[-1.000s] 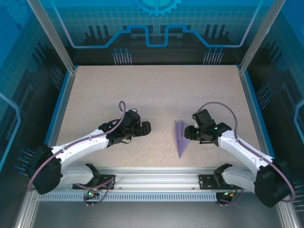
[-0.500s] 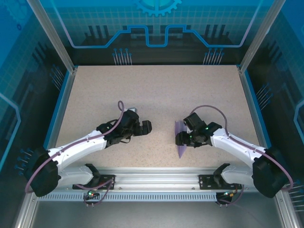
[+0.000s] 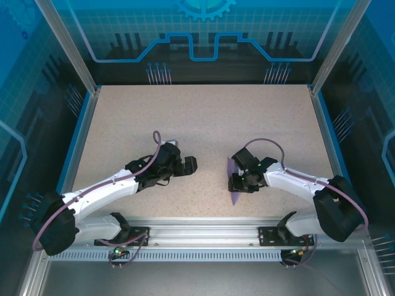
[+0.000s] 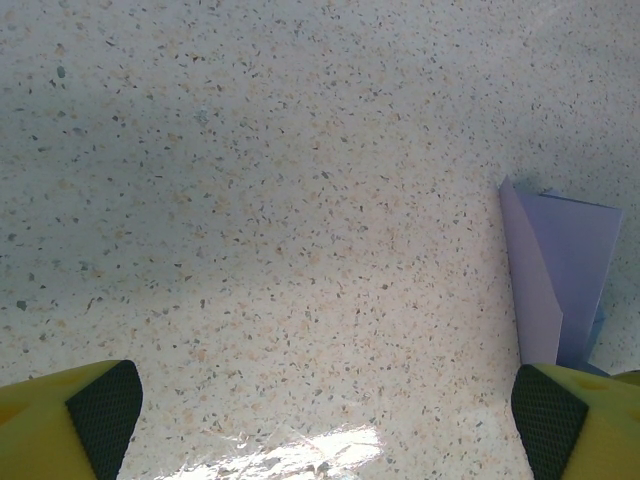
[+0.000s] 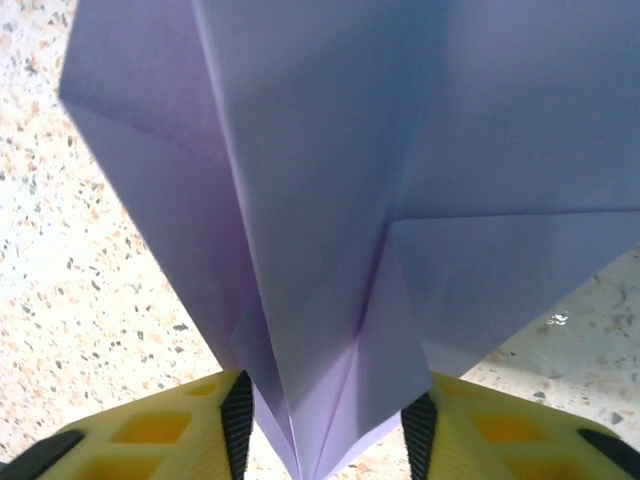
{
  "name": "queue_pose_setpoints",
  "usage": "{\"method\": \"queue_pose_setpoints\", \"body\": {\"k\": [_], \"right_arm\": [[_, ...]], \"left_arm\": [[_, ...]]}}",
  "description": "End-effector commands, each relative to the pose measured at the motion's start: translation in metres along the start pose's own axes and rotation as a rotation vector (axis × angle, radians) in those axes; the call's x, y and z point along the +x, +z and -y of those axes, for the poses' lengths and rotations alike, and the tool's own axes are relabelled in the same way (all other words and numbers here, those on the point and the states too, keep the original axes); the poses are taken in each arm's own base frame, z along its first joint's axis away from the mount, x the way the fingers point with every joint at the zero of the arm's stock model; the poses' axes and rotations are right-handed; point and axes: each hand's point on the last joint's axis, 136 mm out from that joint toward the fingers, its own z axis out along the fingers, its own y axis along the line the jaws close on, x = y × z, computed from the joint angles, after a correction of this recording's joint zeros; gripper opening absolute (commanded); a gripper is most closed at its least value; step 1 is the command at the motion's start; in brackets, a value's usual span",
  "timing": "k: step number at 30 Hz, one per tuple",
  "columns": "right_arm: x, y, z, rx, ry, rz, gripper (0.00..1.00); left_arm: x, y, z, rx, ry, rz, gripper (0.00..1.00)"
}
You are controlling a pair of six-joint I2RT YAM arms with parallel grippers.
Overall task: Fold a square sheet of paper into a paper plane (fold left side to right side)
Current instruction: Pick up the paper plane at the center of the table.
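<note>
The paper plane (image 3: 234, 196), a narrow pale lavender dart, lies on the table with its point toward the near edge. My right gripper (image 3: 238, 182) sits over its middle. In the right wrist view the folded layers of the plane (image 5: 330, 180) fill the gap between the black pads (image 5: 237, 420), which touch them on both sides, and my right gripper (image 5: 325, 425) is still closing on the plane. My left gripper (image 3: 192, 164) stands wide open left of the plane and apart from it. From the left wrist the plane (image 4: 560, 280) shows beyond the right fingertip (image 4: 560, 425), and nothing lies in that gripper (image 4: 325, 415).
The speckled beige table (image 3: 203, 117) has a blue raised border and metal frame posts at its corners. An aluminium rail (image 3: 203, 237) with both arm bases runs along the near edge.
My right gripper has moved left onto the plane, and its jaws widened and then narrowed onto the folded paper. The left arm shifted only slightly, its jaws staying wide.
</note>
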Motion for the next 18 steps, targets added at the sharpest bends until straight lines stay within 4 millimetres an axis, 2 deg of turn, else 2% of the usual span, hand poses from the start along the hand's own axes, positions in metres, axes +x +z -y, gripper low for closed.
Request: {"method": "queue_pose_setpoints", "body": {"k": [1,5,9,11,14,18], "right_arm": [[-0.006,0.002,-0.003,0.023,-0.010,0.008,0.32],[-0.008,0.005,-0.008,0.019,-0.021,0.011,0.26],[-0.016,0.001,-0.008,0.042,-0.035,0.028,0.07],[-0.024,-0.005,-0.009,0.052,-0.046,0.035,0.03],[-0.041,-0.014,-0.010,0.074,-0.061,0.046,0.03],[-0.082,-0.024,-0.016,0.083,-0.063,0.057,0.03]], "left_arm": [[-0.003,-0.004,-0.006,-0.023,0.012,0.016,0.99],[-0.003,-0.005,-0.006,-0.023,0.011,0.019,0.99],[-0.003,-0.008,-0.007,-0.022,0.013,0.020,0.99],[-0.002,-0.011,-0.008,-0.017,0.012,0.022,0.99],[-0.001,-0.016,-0.010,-0.011,0.011,0.028,0.99],[0.000,-0.023,-0.011,0.000,0.005,0.033,0.99]]}}
